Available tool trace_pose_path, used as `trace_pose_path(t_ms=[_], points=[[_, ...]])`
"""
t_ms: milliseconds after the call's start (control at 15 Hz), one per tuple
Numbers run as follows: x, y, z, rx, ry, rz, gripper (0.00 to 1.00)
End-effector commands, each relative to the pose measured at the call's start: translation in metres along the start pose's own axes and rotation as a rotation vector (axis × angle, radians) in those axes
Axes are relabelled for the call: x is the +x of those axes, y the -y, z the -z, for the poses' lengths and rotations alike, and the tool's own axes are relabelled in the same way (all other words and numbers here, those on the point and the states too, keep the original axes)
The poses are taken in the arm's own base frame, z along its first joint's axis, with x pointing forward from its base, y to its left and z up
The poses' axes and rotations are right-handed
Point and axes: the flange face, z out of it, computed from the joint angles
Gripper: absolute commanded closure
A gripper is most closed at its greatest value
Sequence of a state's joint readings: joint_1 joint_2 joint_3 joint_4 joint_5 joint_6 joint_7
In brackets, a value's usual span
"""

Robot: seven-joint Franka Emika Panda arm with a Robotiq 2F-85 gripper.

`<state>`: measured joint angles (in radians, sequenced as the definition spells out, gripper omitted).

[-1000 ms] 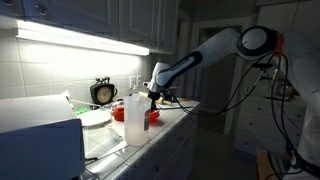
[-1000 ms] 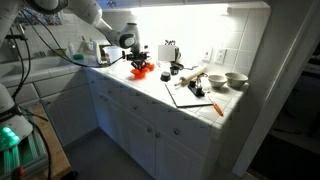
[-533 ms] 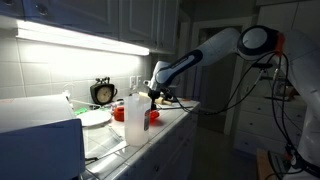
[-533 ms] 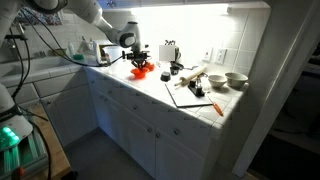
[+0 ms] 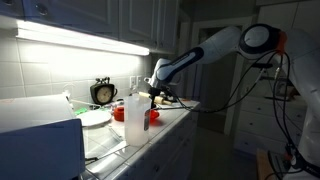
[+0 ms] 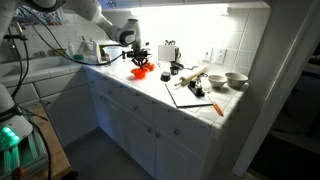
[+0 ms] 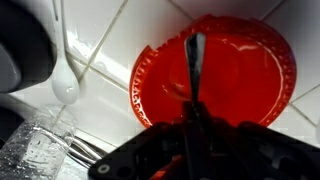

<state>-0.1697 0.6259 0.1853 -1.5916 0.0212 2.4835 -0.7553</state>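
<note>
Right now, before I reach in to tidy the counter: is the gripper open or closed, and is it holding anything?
Gripper: closed on a thin dark utensil, its tip over the red bowl.

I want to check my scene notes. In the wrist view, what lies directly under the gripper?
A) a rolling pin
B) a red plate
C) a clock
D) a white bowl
B: in the wrist view the gripper hangs over a red plate on the tiled counter.

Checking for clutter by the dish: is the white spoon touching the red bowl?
Apart. In the wrist view, a strip of bare countertop tile shows between the white spoon and the left rim of the red bowl.
</note>
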Motion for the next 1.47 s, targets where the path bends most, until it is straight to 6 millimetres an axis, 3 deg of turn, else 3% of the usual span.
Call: trace_pose_path(t_ms=[0,1400], points=[[0.003,0.001,0.019,0.043,-0.030,0.003,0.98],[0.025,0.027,0.090,0.124,0.015,0.119,0.98]])
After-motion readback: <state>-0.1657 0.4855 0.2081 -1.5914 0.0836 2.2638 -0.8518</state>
